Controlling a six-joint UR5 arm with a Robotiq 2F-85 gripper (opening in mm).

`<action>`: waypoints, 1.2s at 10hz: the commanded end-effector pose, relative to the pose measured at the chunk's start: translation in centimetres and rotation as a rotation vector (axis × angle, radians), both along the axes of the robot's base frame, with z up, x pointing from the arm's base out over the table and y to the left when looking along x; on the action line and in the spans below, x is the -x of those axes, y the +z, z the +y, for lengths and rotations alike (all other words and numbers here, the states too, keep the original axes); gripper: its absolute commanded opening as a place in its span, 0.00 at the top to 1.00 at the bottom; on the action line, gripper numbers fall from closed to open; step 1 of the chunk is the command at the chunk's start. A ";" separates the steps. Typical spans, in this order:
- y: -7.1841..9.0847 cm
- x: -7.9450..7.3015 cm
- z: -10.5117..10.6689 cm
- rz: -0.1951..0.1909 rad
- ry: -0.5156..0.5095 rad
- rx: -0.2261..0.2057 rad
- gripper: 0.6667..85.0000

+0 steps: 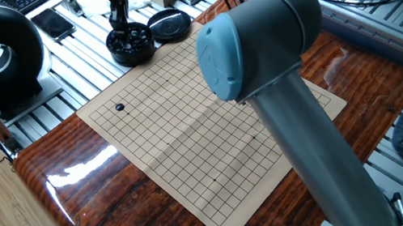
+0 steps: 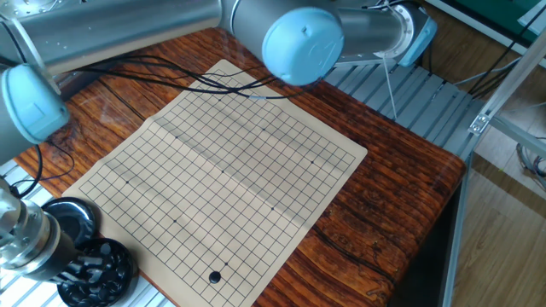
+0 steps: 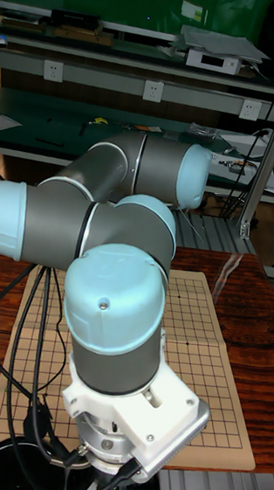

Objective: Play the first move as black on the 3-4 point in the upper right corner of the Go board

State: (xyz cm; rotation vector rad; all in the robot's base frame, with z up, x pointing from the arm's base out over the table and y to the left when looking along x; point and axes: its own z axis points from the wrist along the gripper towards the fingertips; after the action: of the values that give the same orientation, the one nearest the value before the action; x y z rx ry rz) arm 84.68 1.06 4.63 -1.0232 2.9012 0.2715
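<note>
Beside the board (image 1: pixel 203 121), bowl (image 1: pixel 130 46) holds black stones (image 2: pixel 95 266).

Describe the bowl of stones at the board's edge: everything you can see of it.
The bowl is round, black and looks glossy, filled with dark stones. It stands upright on the slatted metal surface just off the board, close to the middle of one edge, apart from the single black stone already on the grid. Its black lid lies beside it. The pincer reaches down into it from above; whether the fingers touch or hold a stone cannot be told.
</note>
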 end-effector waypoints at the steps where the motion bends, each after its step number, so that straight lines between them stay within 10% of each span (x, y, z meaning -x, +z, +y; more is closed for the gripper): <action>1: 0.3 -0.4 0.5 -0.013 -0.020 -0.012 0.79; 12: 0.4 3.0 0.3 0.102 0.044 -0.016 0.78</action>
State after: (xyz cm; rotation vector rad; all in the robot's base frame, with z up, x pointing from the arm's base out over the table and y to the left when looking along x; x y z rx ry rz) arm 82.86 1.33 5.00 -1.0515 2.9509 0.3218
